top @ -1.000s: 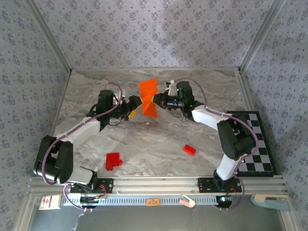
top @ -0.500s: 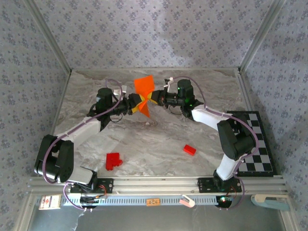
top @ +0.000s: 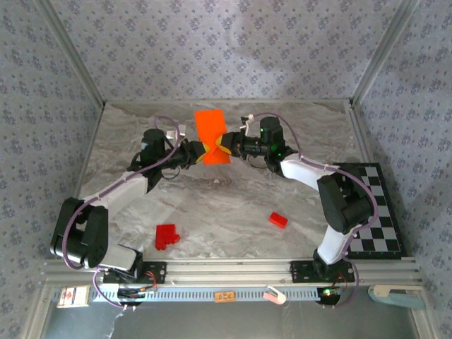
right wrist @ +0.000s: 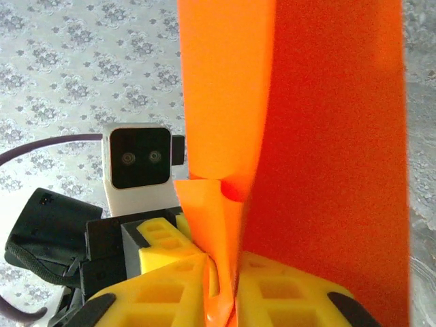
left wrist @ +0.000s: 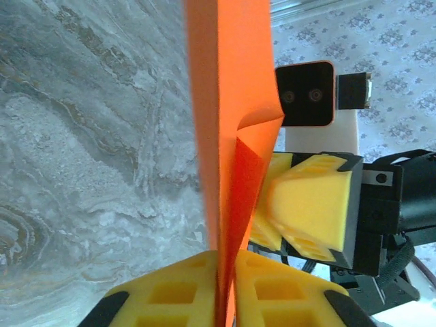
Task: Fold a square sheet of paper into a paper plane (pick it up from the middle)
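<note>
Two end effectors (left wrist: 225, 272) (right wrist: 221, 272) pinch orange paper (top: 210, 127).

Two robot arms: left arm (top: 120, 189) and right arm (top: 304, 169) have black joints and white link shells, with lilac cables (right wrist: 48, 144) looping alongside. Yellow moulded fingers (left wrist: 170, 296) with square recesses. White wrist camera (left wrist: 305, 95), black-faced, two lenses. Possibly a green light (top: 272, 148) on the right wrist.

Orange paper (top: 210, 127) mid-air at centre; bare tabletop (top: 226, 201) beneath; red blocks (top: 166, 235) nearer.
</note>
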You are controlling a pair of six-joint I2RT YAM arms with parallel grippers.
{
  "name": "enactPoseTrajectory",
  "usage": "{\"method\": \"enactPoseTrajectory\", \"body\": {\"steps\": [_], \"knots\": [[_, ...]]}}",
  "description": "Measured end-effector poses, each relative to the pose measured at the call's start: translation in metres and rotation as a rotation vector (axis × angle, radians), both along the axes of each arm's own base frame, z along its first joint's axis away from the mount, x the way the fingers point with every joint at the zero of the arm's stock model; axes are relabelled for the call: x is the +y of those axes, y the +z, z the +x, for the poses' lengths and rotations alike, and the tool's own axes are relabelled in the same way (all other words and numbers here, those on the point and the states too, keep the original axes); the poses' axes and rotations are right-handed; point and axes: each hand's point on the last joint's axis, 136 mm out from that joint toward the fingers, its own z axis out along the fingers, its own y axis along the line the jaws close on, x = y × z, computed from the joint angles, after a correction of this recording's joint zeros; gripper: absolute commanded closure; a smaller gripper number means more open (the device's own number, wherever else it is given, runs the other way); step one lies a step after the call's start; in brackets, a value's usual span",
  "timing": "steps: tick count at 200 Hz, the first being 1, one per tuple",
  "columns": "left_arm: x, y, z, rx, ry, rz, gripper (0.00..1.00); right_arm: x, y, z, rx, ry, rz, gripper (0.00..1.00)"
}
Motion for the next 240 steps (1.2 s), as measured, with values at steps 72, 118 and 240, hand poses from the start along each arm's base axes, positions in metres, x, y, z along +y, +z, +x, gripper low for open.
{"method": "enactPoseTrajectory", "body": {"steps": [72,118,240], "knots": [[0.032,-0.04,0.008,0.034,0.089,0.352,0.94,-0.051,-0.028,0.011,-0.005,-0.15,-0.278,0.52],[0.085,-0.047,0.015,0.013,0.197,0.818,0.92,-0.088,-0.012,0.009,-0.129,-0.276,-0.516,0.47],[0.103,-0.147,0.013,0.143,0.049,1.602,0.85,-0.135,-0.043,0.001,-0.098,-0.376,-0.745,0.46]]}}
